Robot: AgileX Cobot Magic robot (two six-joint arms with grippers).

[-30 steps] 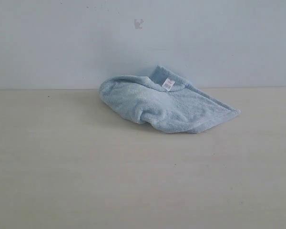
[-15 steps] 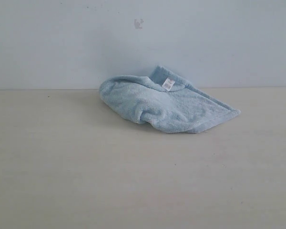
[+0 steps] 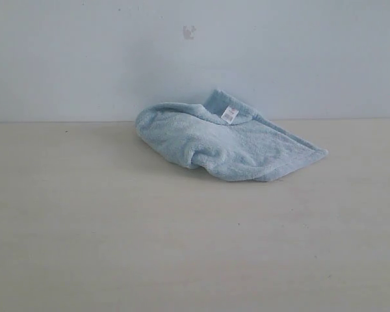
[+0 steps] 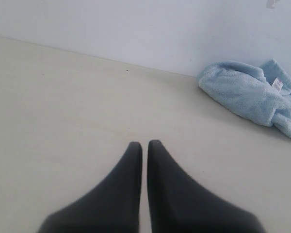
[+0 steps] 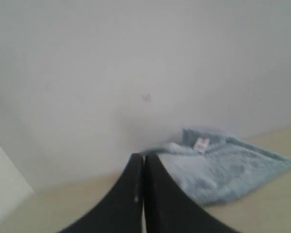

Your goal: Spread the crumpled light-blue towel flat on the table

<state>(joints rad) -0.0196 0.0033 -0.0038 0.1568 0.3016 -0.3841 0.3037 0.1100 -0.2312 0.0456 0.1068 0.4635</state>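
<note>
Left tool (image 4: 143,144), right tool (image 5: 143,156): smooth black tapered wedges.

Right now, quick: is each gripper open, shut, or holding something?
Left gripper: shut, holding nothing.
Right gripper: shut, holding nothing; the crumpled pale-blue terry towel lies apart from both.

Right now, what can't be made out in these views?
Towel underside and tucked corners: exterior view, hidden by its own folds.
Label text: too small everywhere, blurred in right wrist view.
One towel end: left wrist view, cut off by the frame edge.
Arms: absent from exterior view; wrist views show only shut jaws.
Wall mark: exterior view, too small to identify.
</note>
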